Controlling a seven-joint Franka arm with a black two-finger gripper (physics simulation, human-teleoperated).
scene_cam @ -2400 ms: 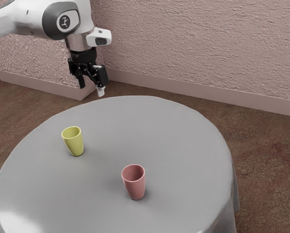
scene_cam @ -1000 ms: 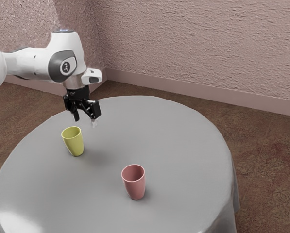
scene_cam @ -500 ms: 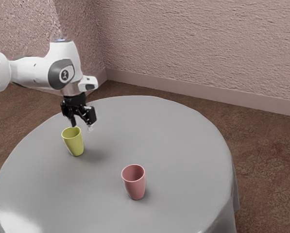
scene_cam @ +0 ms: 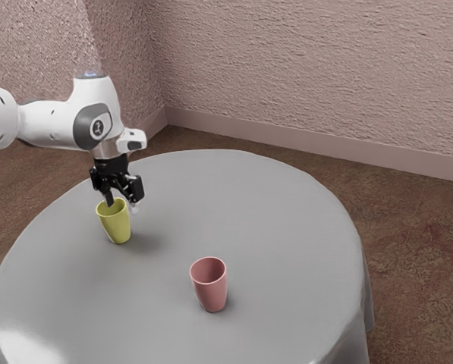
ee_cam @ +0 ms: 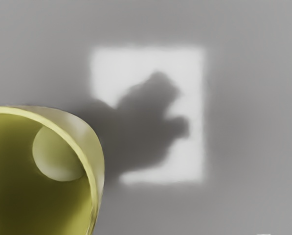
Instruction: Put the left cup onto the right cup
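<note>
On the round grey table [scene_cam: 287,220] stand 2 upright cups, well apart: the yellow cup [scene_cam: 115,225] toward the exterior view's left and farther back, the pink cup [scene_cam: 209,287] nearer the front edge, toward the exterior view's right; the gripper [scene_cam: 120,202] hangs at the yellow cup's rim, fingers spread, 1 over the mouth and 1 outside its wall, pinching nothing; the wrist view adds the cup's round inner floor and the hand's shadow [ee_cam: 146,127] on a bright patch [ee_cam: 190,68] of tabletop beside it.
</note>
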